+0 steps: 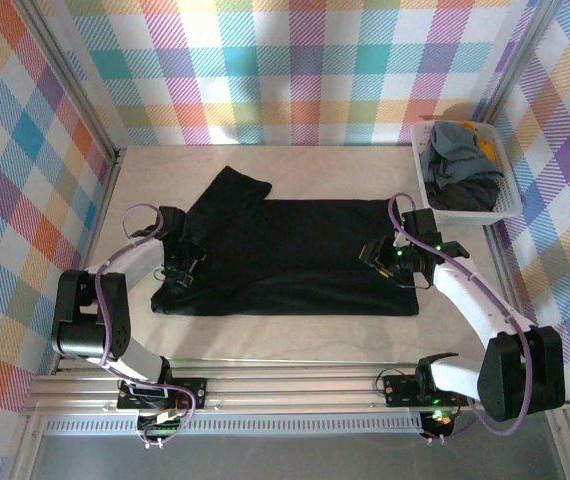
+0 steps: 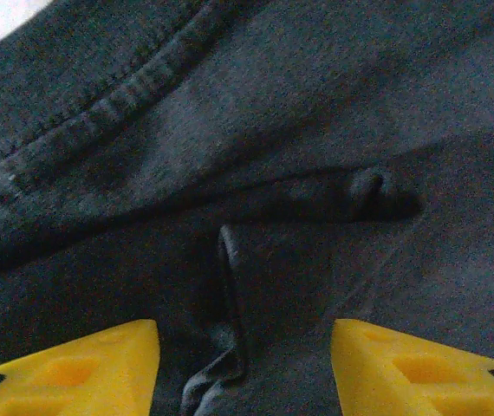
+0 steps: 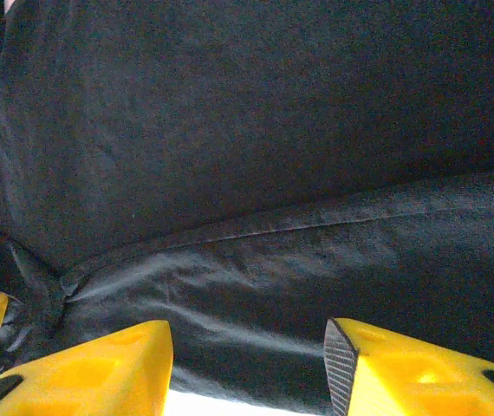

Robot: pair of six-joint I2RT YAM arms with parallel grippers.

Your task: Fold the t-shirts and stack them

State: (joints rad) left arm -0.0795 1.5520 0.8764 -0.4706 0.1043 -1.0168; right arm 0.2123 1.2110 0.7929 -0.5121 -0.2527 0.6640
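Folding step in hand: black t-shirt (image 1: 295,255) lies spread mid-frame on the surface (image 1: 295,335), left gripper (image 1: 183,266) and right gripper (image 1: 375,255) low over its opposite ends, both jaws parted, gripping nothing; next move likely requires pinching cloth.

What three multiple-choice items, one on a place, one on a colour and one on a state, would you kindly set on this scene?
1. Where does the white basket stand?
A near left corner; B middle of the table; C far right corner.
2. What colour is the t-shirt spread on the table?
A yellow; B black; C white.
3. How do the fingers of the left gripper stand?
A apart; B pressed together; C clamped on the basket.

Answers:
1 C: it sits at the top right of the top view.
2 B: the spread cloth is black in every view.
3 A: the left wrist view shows a wide gap with a cloth ridge in it.
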